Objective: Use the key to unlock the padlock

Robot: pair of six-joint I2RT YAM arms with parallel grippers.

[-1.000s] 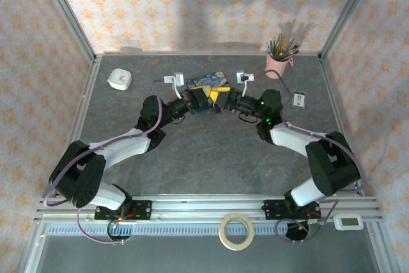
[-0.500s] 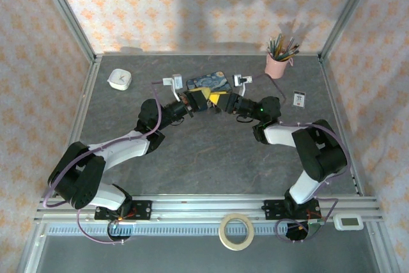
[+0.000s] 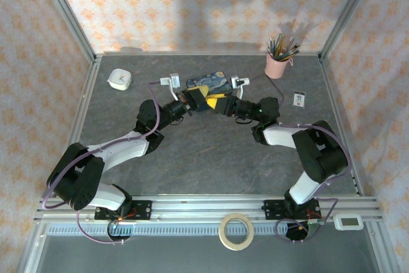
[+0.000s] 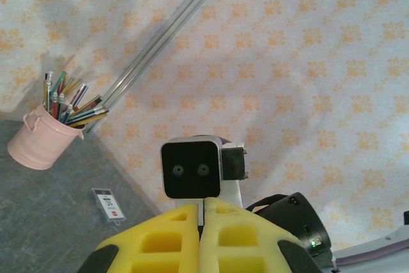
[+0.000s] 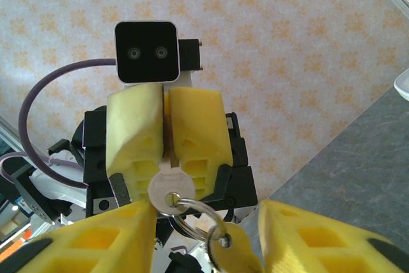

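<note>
Left gripper [image 5: 166, 151] pinches the silver key [image 5: 171, 191] by its blade at mid-frame, but the spread right gripper [image 5: 206, 214] below is off-centre from the bow and could close on the keyring [image 5: 195, 212]

1. Open grey table [image 3: 211, 158]: I find free passage between the two arms, from the near rail up to the grippers.
2. Blue box [image 3: 208, 82]: it lies just behind the meeting point and closes the far side.
3. Left gripper [image 5: 165, 151], clamped on the key [image 5: 170, 190]: it faces the right gripper [image 5: 204, 238], and I see a brass key [image 5: 233, 257] hanging between that gripper's parted fingers.
4. Pink cup [image 3: 279, 63] and card [image 3: 298, 98], far right; white box [image 3: 119, 79], far left: all stand well apart from the arms.
</note>
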